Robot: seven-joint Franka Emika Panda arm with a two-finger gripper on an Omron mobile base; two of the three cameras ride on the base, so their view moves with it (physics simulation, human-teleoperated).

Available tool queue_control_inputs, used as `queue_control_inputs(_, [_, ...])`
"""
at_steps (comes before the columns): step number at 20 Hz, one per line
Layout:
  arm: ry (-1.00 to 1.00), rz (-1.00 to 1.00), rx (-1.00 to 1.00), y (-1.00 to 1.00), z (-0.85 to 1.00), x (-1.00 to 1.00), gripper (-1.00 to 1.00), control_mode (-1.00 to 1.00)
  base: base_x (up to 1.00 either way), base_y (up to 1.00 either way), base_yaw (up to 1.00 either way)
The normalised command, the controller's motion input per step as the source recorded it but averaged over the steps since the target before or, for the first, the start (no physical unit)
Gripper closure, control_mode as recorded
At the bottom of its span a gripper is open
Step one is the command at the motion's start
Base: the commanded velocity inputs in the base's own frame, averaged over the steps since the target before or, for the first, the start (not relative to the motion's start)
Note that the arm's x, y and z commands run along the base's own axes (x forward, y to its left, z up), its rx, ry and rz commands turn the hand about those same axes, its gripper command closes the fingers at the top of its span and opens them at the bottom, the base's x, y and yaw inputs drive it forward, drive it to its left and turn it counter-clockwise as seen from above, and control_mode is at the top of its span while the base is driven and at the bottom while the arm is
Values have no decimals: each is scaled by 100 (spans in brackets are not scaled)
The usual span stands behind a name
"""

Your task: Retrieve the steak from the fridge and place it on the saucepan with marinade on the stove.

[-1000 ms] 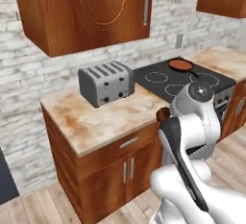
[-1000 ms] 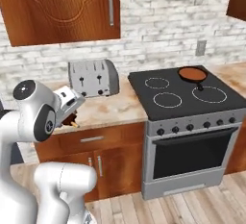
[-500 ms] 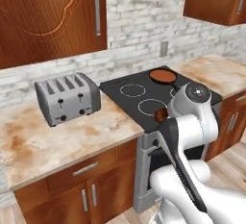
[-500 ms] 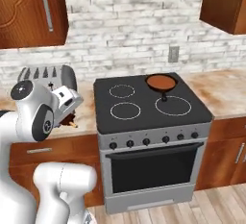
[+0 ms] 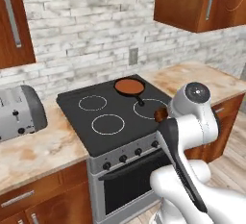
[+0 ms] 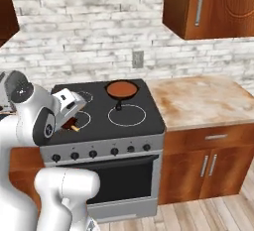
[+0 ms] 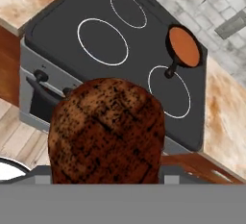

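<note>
- Far left of the left base view, a silver toaster [image 5: 19, 111] sits on the speckled counter [image 5: 38, 155], just beside the stove.
- On to the stove [image 5: 108, 122]: black flat top, four white rings, a row of dark knobs along the front edge, with an oven door below it.
- On the back right ring sits the saucepan with marinade [image 5: 129, 87], reddish-brown liquid inside, its short handle pointing toward the front of the cooktop. In the right base view the same saucepan with marinade [image 6: 122, 90] sits at the rear of the stove [image 6: 134, 121].
- And here is the steak [image 7: 106, 131], big and close in the hand view, dark and charred, held up in front of the stove [image 7: 57, 23], near its front edge and well apart from the pan [image 7: 183, 47].
- The gripper [image 6: 72, 122] has its jaws closed around the steak [image 6: 70, 124]; in the right base view a dark reddish bit peeks out under the white hand, over the front left of the cooktop.
- Right of the stove, more speckled counter [image 6: 198, 101] over wooden cabinets [image 6: 208, 163], and a wooden wall cabinet [image 6: 213, 4] above.
</note>
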Motion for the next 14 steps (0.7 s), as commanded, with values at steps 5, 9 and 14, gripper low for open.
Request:
queue_control_inputs(5, [0,0,0,0,0,0,100,100,69,-100,6])
queue_control_inputs(9, [0,0,0,0,0,0,100,100,79,-83,5])
queue_control_inputs(14, [0,0,0,0,0,0,100,100,95,-3,-1])
